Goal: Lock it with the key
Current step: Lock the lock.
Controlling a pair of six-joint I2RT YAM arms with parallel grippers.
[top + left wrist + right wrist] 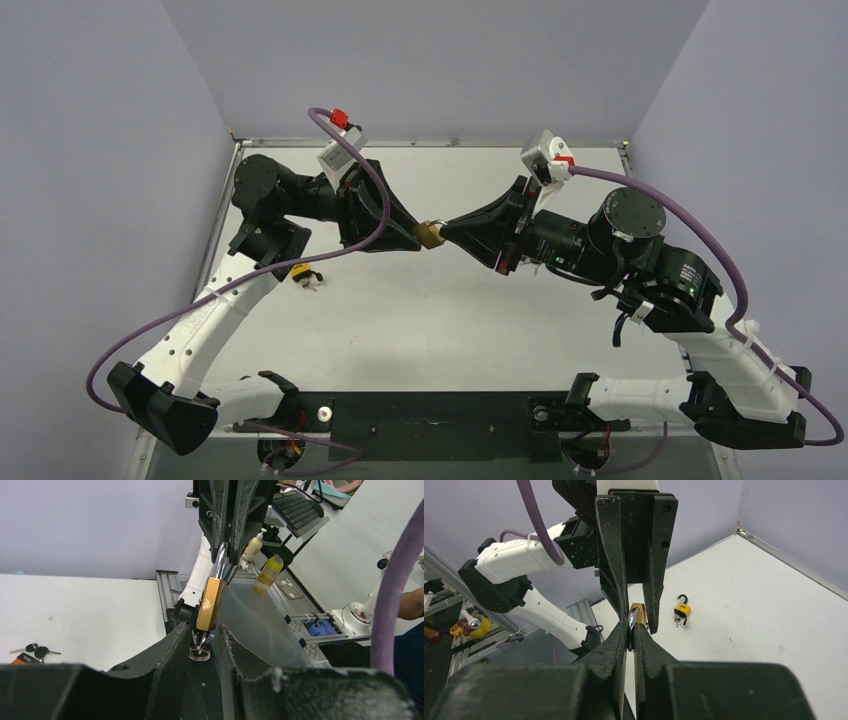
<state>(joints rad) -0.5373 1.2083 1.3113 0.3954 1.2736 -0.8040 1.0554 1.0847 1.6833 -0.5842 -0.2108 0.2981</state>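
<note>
The two arms meet above the middle of the table [450, 320], the left arm [225, 305] reaching in from the left and the right arm [640, 262] from the right, with a brass padlock [432, 236] held in the air between their tips. The right jaws are closed tight on the padlock's silver shackle [220, 562], pinching it from both sides, so the brass body hangs out beyond the fingertips towards the left arm. A key [202, 639] sticks out of the end of the body opposite the shackle, and a small metal ring [199, 654] dangles from it. The left jaws stand partly apart, one finger on each side of the key and ring, with their tips up beside the end of the brass body. In the left wrist view a little gap shows on both sides of the key, and I cannot tell whether the fingers are pressing on it or only standing around it. A second, yellow padlock [682, 611] lies on the table well apart from the first, on the left arm's side, with its shackle swung open and a small bunch of keys [677, 622] just beside it. Past the table's edge, in the left wrist view, a yellow bottle [268, 573] and a keyboard [299, 509] can be seen.
</note>
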